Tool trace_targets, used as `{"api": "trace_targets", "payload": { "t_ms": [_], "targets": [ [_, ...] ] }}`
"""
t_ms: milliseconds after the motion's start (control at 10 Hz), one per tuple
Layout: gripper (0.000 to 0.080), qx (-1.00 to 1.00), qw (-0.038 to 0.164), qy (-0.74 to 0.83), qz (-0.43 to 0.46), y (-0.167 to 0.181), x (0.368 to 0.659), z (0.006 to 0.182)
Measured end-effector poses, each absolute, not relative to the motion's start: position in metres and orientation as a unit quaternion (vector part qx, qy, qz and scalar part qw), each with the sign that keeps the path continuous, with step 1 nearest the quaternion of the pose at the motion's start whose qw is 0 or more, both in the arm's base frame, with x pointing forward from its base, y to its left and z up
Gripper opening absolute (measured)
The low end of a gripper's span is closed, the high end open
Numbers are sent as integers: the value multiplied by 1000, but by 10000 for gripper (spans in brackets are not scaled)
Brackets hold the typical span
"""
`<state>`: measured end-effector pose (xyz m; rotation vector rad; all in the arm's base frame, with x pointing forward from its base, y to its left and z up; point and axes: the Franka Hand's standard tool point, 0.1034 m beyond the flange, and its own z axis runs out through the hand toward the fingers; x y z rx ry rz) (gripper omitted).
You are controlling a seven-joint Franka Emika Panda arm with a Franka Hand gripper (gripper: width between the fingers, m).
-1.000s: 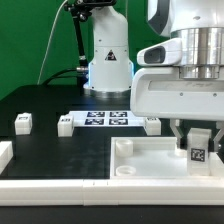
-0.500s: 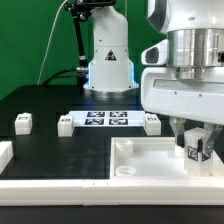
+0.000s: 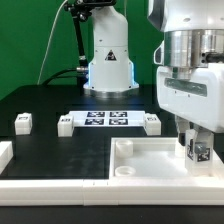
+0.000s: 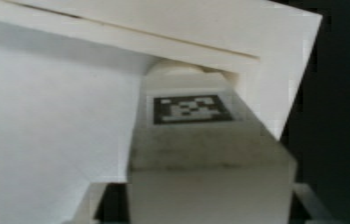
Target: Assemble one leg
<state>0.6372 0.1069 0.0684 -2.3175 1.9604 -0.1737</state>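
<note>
So the hand [image 3: 198, 148] turned almost on the spot, taking the leg [image 3: 198, 152] with it. The leg's tagged face, which faced front-on a second ago, has now rotated to point more off to one side.

Robotics lab: green backdrop [image 3: 30, 45], black table [image 3: 60, 150], tagged marker board [image 3: 106, 119], the robot's own base [image 3: 108, 60].

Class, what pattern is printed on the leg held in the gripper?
A black-and-white square tag on the white leg, clearest in the wrist view.
</note>
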Motion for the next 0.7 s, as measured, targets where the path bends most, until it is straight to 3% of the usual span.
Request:
{"api": "trace_targets", "payload": {
  "t_ms": [200,300,400,500,600,700],
  "targets": [
    [293,-707,55,703,-47,108,635,68],
    [407,-706,54,704,-47,108,635,67],
    [407,-716,54,695,-47,108,635,67],
    [542,-727,53,682,-47,110,634,67],
    [627,-738,54,671,-46,116,633,66],
    [643,-768,52,637,-49,116,634,66]
  ]
}}
